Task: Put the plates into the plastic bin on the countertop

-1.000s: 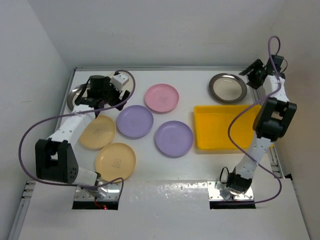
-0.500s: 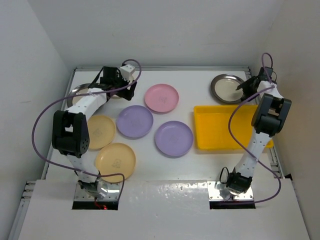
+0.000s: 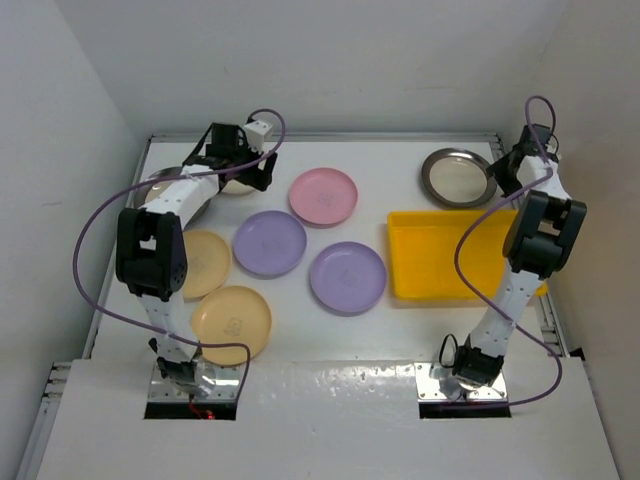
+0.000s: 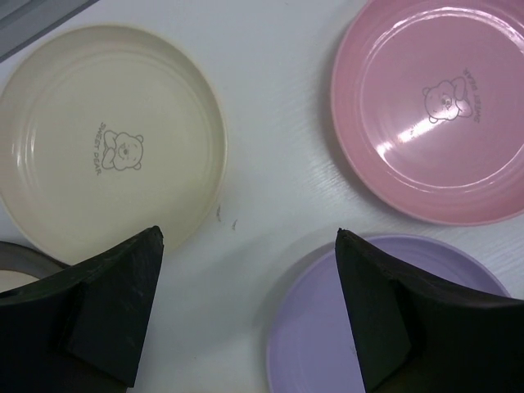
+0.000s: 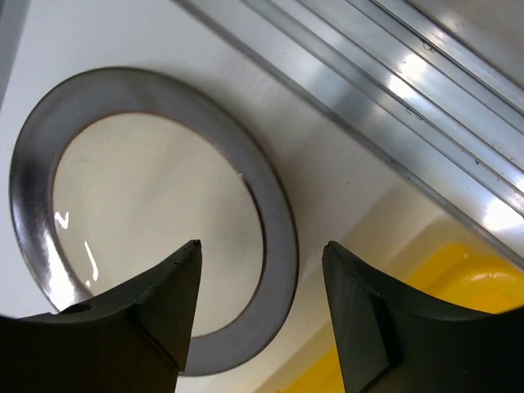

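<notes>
Two black fingers [image 4: 115, 319] stand wide apart, with mostly bare white surface [image 4: 270, 164] between their tips. Past the finger at the view's left lies a cream plate [image 4: 110, 143] with a small bear print; past the other lies a pink plate [image 4: 434, 106] with the same print. A lavender plate [image 4: 315, 327] is partly hidden behind that second finger. A silver plate [image 4: 20, 260] shows only a sliver of rim, just beside the cream plate
</notes>
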`<state>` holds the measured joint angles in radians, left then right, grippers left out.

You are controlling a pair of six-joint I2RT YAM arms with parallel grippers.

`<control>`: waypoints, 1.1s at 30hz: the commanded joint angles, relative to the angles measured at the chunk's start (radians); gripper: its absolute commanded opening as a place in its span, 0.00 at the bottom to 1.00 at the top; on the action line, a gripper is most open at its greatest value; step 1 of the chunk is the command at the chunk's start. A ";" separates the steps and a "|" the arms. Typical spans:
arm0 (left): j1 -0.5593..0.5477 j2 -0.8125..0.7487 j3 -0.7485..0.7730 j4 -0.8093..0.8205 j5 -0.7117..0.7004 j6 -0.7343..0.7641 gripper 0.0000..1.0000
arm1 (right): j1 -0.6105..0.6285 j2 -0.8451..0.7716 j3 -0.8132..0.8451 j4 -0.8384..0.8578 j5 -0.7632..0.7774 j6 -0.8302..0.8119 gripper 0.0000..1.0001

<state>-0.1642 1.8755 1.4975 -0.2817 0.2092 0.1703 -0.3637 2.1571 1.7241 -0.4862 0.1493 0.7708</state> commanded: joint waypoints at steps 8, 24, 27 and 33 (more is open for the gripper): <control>0.002 -0.016 0.032 0.013 -0.013 -0.026 0.88 | -0.018 0.211 0.042 0.227 -0.299 0.117 0.53; 0.002 -0.170 -0.042 0.004 -0.048 0.058 0.88 | 0.078 0.069 -0.184 0.877 -0.516 0.292 0.00; 0.027 -0.200 -0.065 -0.008 -0.057 0.048 0.89 | 0.095 -0.050 -0.231 0.942 -0.485 0.306 0.00; 0.199 -0.173 0.039 -0.288 0.080 -0.153 0.91 | 0.095 -0.363 -0.459 0.945 -0.505 0.297 0.00</control>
<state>-0.0685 1.6981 1.4677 -0.3958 0.2195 0.1303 -0.2588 2.0678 1.3113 0.2623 -0.2928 1.0271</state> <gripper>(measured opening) 0.913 0.046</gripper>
